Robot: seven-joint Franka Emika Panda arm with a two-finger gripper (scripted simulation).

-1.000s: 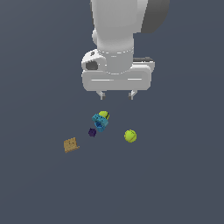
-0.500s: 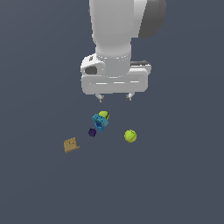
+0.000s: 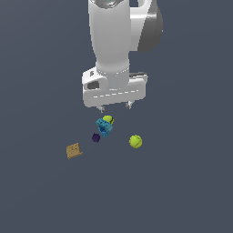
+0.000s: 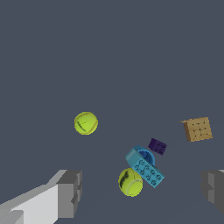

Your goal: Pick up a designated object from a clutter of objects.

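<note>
The ground (image 3: pixel 41 54) is a flat, even slate-grey plane that fills both views; no walls, edges or furniture show. No lettering or brand marks can be read on anything; the tan flat box (image 3: pixel 73 150) carries only a grid of small dots on its face, seen in the wrist view (image 4: pixel 197 129).

The white arm (image 3: pixel 111 41) comes straight down from the top of the exterior view, its broad wrist block level and the claw (image 3: pixel 115 108) pointing down at the ground. The two short fingers (image 3: pixel 102 108) are spread apart, with nothing between them, and the claw hangs clear above the items, touching none.

The teal block (image 3: pixel 104 129), a studded oblong, lies just below the claw, slightly toward the exterior view's left of its midline. In the wrist view the teal block (image 4: pixel 147 170) sits between the two grey finger pads (image 4: pixel 70 192), nearer the far one. It lies against the blue round cup (image 4: pixel 141 154) and beside a yellow-green ball (image 4: pixel 130 182). The dark purple cube (image 3: pixel 95 137) sits just beside this cluster, apart from it. A second yellow-green ball (image 3: pixel 135 141) rests alone off to the exterior view's right of the claw. The box lies farthest out, well apart from the claw.
</note>
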